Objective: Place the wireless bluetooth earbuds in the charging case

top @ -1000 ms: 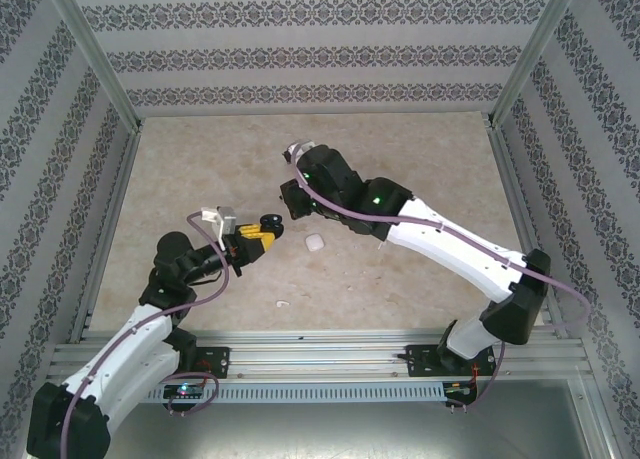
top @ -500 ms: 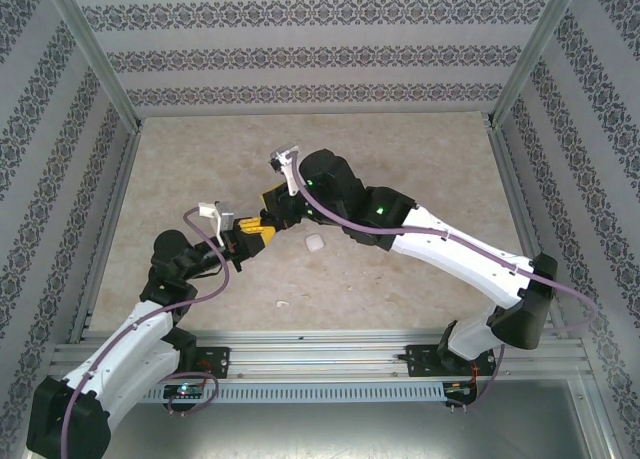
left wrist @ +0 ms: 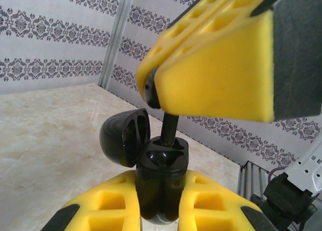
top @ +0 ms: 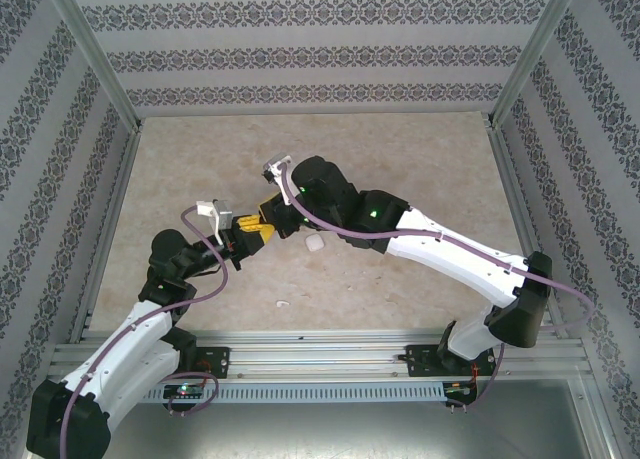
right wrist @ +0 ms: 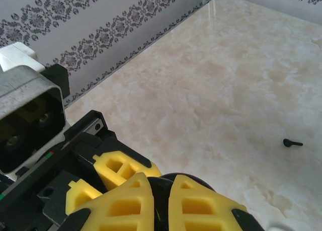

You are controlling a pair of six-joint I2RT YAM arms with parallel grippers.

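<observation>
My left gripper (left wrist: 162, 188) is shut on the black charging case (left wrist: 162, 163), which stands upright with its lid (left wrist: 123, 139) swung open to the left. From above, my right gripper (left wrist: 151, 87) holds a black earbud (left wrist: 168, 123) whose stem reaches down into one of the case's slots. In the top view the right gripper (top: 266, 217) meets the left gripper (top: 250, 235) left of the table's middle. The right wrist view has its own fingers (right wrist: 121, 206) nearly closed on a dark piece, just above the left fingers (right wrist: 118, 168). Two small white pieces (top: 314, 244) (top: 282, 304) lie on the table.
A tiny black piece (right wrist: 292, 143) lies on the beige marble tabletop (top: 400, 159). Patterned walls and metal posts ring the table. The left wrist camera block (right wrist: 25, 120) sits close beside the right fingers. Open tabletop stretches behind and to the right.
My right gripper has swung left and down to the left gripper, bringing the black earbud over the open case. The left gripper with the case has barely moved.
</observation>
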